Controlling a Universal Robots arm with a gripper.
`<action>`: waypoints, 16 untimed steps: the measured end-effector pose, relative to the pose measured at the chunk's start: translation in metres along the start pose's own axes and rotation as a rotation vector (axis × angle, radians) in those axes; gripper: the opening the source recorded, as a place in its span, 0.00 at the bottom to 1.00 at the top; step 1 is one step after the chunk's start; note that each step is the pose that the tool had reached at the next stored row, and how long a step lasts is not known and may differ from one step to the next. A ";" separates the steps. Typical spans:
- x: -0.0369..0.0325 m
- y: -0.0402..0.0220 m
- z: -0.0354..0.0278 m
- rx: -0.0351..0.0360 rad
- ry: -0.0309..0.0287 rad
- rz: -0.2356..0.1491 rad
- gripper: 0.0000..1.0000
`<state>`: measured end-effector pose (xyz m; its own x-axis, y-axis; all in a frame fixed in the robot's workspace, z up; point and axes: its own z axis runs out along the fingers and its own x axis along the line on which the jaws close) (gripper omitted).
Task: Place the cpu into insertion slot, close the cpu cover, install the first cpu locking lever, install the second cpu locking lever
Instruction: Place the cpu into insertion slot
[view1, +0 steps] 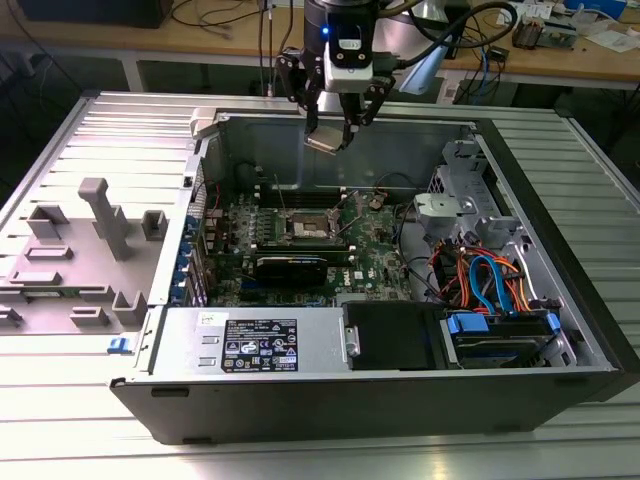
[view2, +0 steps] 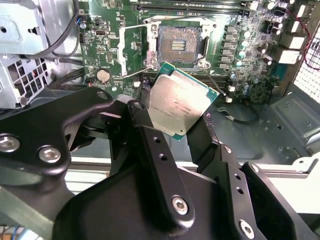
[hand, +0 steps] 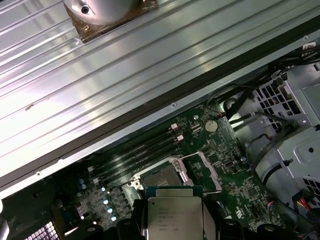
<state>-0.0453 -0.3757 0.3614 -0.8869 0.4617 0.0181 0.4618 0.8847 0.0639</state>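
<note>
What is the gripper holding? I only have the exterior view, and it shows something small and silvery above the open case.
Observer: The cpu. In the second wrist view the gripper pinches it by two opposite edges, metal top facing the camera.
Operator: Insertion slot free?
Observer: Yes. The insertion slot is empty and its dark centre is bare.
Operator: Cover?
Observer: The cpu cover is open to one side of the slot, not over it.
</note>
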 end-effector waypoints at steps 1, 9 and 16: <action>0.0000 0.0000 0.0000 -0.0001 -0.0003 0.005 0.54; 0.0000 0.0000 0.0001 -0.0002 -0.0007 0.011 0.54; 0.0000 0.0000 0.0001 -0.0003 -0.0012 0.018 0.54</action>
<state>-0.0454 -0.3757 0.3613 -0.8782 0.4779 0.0181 0.4780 0.8760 0.0639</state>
